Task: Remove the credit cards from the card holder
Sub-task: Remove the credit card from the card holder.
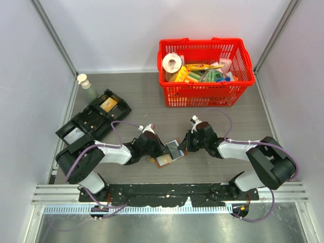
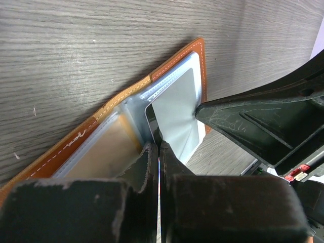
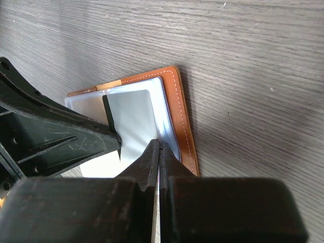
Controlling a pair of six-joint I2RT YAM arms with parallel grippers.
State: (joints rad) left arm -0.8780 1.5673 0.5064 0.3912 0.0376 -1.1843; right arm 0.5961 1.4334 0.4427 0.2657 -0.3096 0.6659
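Note:
The card holder [image 1: 163, 160] lies open on the table between my two grippers, brown leather outside and pale grey-blue sleeves inside. A grey card [image 1: 173, 150] with a dark edge sticks up out of its right half. My left gripper [image 1: 162, 150] is shut at the holder's middle fold [image 2: 159, 146], on the card's dark edge. My right gripper [image 1: 182, 146] is shut [image 3: 159, 144] at the holder's right outer edge. The holder's leather rim shows in both wrist views [image 2: 66, 152] [image 3: 177, 111]. What sits in the tan left pocket is unclear.
A red basket [image 1: 205, 93] full of goods stands at the back right. A black compartmented tray [image 1: 93, 121] lies at the left, with a small bottle [image 1: 84, 81] behind it. The right gripper's fingers [image 2: 253, 121] and the left gripper's fingers [image 3: 50, 136] crowd the holder.

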